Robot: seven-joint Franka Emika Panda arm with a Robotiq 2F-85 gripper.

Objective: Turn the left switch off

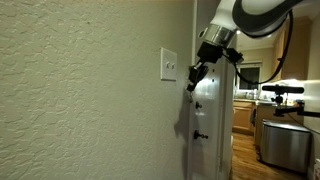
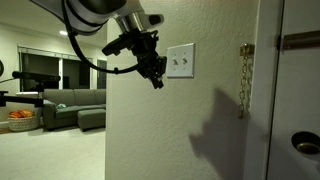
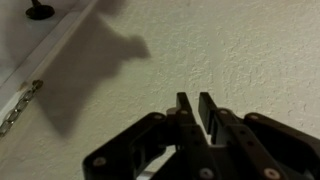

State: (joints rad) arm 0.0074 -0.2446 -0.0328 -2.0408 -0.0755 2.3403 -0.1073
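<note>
The white switch plate (image 2: 180, 61) is on the textured wall, seen edge-on in an exterior view (image 1: 168, 65). The left switch (image 2: 175, 60) is the left-hand small toggle in it; its position is too small to tell. My gripper (image 2: 157, 80) hovers just left of and below the plate, close to the wall, also shown in an exterior view (image 1: 193, 78). In the wrist view the gripper (image 3: 194, 100) has its fingers almost together with nothing between them, pointing at bare wall. Only a bit of the plate's edge shows at the bottom of the wrist view.
A white door (image 2: 290, 100) stands right of the plate, with a metal chain latch (image 2: 243, 80), also in the wrist view (image 3: 20, 105), and a dark handle (image 2: 305, 143). A sofa (image 2: 75, 105) stands in the room behind.
</note>
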